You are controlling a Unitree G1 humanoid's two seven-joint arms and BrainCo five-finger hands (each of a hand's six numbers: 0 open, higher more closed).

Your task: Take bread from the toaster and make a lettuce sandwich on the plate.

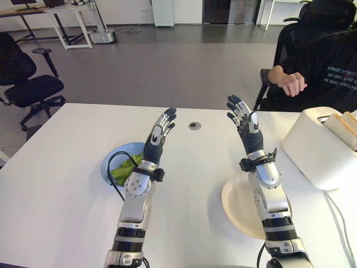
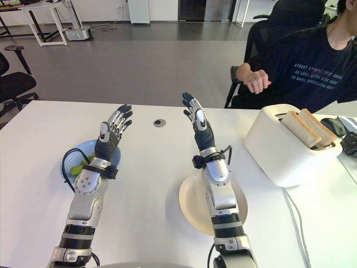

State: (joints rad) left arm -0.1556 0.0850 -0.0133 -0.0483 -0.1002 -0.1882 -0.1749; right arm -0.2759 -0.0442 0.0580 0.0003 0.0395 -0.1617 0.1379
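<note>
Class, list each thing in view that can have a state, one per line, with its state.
toaster: loaded, two slices in its slots
bread: in toaster, tops sticking out
plate: bare where visible
bowl: holds lettuce
lettuce: in bowl
left hand: open, holding nothing
right hand: open, holding nothing

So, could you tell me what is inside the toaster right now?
Two slices of bread stand in the slots of the white toaster, their tops sticking out. Their lower parts are hidden by the housing.
</note>
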